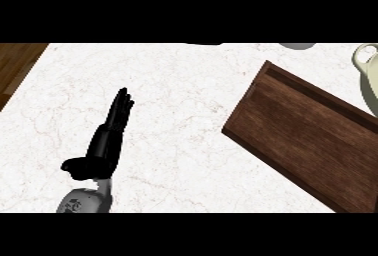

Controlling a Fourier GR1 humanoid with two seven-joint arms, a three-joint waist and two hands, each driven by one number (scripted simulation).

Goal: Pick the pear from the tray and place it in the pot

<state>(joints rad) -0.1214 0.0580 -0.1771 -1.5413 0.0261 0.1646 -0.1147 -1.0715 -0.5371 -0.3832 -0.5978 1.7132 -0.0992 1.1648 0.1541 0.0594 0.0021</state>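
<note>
Pear position: not visible; the tray (310, 145) on the bench (170, 100) shows bare wood, with the pot (367, 75) near it at the right edge. Left robot hand (103, 147) rests with straight, pressed-together fingers. Pear is probably light, smooth and bruisable; grasp the wide belly.

Tray (310, 142) cut off at right edge; pot (370, 82) mostly beyond right edge.
</note>
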